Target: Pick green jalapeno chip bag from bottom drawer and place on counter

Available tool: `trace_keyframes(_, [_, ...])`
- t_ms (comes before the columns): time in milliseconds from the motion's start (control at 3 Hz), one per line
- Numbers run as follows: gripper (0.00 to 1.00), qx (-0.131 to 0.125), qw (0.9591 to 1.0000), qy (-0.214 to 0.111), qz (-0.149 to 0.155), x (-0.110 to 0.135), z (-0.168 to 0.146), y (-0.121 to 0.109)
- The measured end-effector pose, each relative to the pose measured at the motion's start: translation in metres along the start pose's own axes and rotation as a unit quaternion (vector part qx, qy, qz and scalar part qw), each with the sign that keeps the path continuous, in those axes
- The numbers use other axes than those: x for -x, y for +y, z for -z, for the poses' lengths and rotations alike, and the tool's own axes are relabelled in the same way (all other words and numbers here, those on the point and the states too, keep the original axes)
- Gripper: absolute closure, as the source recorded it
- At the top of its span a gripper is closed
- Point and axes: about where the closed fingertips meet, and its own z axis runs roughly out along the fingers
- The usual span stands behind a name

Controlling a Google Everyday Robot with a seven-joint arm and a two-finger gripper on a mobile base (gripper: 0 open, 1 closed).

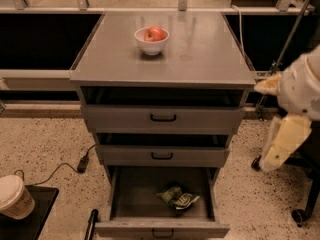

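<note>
The bag (177,198) lies crumpled on the floor of the open bottom drawer (132,194), right of centre and toward its near end, touching no wall. The gripper (273,158) hangs at the right edge of the scene, at the end of the pale arm, outside the cabinet and higher than the middle drawer (161,155). It is well apart from the bag, to the right of it and higher. It is open.

The drawer's right wall and the cabinet's right side stand between gripper and bag. The middle drawer and the top drawer (162,118) are each pulled out a little above the far part of the bottom drawer, while the bag is uncovered from above.

On the counter (200,54) a white bowl (151,41) with an apple (155,33) sits far and left of centre. A paper cup (14,196) stands on a black tray (37,219) at near left. A cable (82,163) lies on the floor left of the cabinet.
</note>
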Motion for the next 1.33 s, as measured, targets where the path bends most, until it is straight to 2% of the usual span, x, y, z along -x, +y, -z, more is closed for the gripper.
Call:
trace_keyframes(333, [0.0, 0.037, 0.9974, -0.055, -0.03, -0.026, -0.079, 0.027])
trace_keyframes(667, [0.0, 0.081, 0.9918, -0.076, -0.063, -0.045, -0.183, 0.064])
trace_keyframes(1000, [0.0, 0.133, 0.9868, -0.043, -0.081, -0.056, -0.293, 0.11])
trace_keyframes(1333, [0.0, 0.17, 0.983, 0.026, -0.066, -0.076, -0.386, 0.157])
